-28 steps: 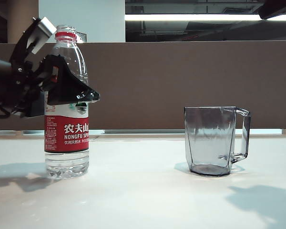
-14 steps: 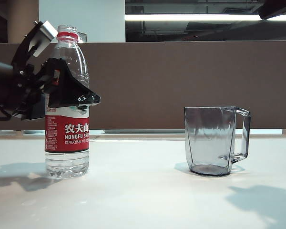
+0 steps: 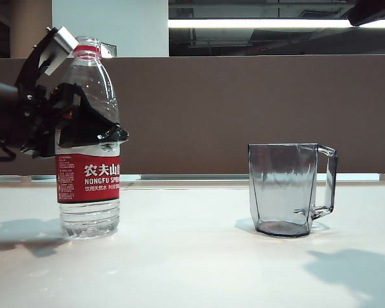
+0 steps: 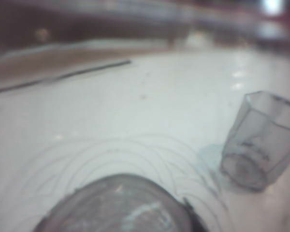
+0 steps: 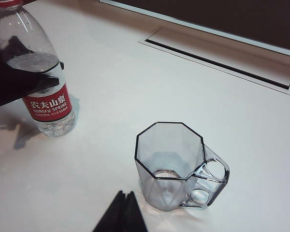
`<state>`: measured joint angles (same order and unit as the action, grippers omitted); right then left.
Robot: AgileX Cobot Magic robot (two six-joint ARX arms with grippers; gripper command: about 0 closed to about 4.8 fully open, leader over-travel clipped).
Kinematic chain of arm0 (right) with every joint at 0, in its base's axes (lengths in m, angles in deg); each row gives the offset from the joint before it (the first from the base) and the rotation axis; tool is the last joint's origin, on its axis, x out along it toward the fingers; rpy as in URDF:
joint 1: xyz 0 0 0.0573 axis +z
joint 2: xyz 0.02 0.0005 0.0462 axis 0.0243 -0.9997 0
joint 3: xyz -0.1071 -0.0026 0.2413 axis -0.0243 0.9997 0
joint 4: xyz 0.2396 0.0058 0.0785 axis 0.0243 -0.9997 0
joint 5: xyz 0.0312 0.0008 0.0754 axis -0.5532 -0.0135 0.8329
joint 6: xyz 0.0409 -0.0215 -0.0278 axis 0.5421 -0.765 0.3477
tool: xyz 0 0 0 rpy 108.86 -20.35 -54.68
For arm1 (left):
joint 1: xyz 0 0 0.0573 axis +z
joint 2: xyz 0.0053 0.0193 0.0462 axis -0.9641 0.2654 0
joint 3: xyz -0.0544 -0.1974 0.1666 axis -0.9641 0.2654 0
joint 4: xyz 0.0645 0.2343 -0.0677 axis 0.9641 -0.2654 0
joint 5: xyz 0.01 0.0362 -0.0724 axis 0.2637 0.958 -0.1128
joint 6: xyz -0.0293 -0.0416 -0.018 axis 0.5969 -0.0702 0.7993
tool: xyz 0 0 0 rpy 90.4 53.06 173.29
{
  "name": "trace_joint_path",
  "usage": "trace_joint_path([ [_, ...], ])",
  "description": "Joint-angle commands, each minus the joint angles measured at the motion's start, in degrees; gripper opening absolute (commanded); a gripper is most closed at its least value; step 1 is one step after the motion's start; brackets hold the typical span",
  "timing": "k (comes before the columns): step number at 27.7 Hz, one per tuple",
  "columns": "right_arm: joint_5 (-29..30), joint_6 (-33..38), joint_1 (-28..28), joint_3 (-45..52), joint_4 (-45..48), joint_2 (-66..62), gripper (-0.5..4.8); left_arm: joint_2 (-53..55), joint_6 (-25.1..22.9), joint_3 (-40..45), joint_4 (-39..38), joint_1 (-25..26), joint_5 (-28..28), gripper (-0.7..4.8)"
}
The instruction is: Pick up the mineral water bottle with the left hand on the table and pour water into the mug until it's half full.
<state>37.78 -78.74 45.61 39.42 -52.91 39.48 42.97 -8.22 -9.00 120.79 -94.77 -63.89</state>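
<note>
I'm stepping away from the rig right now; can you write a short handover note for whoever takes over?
Left end effector: around the mineral water bottle above its label; a firm grip can't be confirmed.
Right end effector: shut, empty, hovering near the mug.
Bottle stands on the table, slightly tilted. Mug upright, apart from it, looks empty.
Done: the reach to the bottle.
Left: secure, lift, pour to half full.

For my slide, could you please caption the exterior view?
Left gripper closing around the mineral water bottle on the table; empty mug waits.

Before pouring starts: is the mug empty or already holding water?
Empty, as far as visible: the mug shows its bare base from above, and no waterline from the side.
</note>
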Motion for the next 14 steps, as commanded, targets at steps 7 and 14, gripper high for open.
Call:
trace_joint_path([
  [7, -0.1, 0.2, 0.0, -0.3, 1.0, 0.3, -0.02, -0.1, -0.1, -0.4, 1.2, 0.0, 0.7, 2.41],
  [14, -0.1, 0.2, 0.0, -0.3, 1.0, 0.3, -0.02, -0.2, 1.6, -4.2, -1.3, -0.5, 2.1, 2.41],
])
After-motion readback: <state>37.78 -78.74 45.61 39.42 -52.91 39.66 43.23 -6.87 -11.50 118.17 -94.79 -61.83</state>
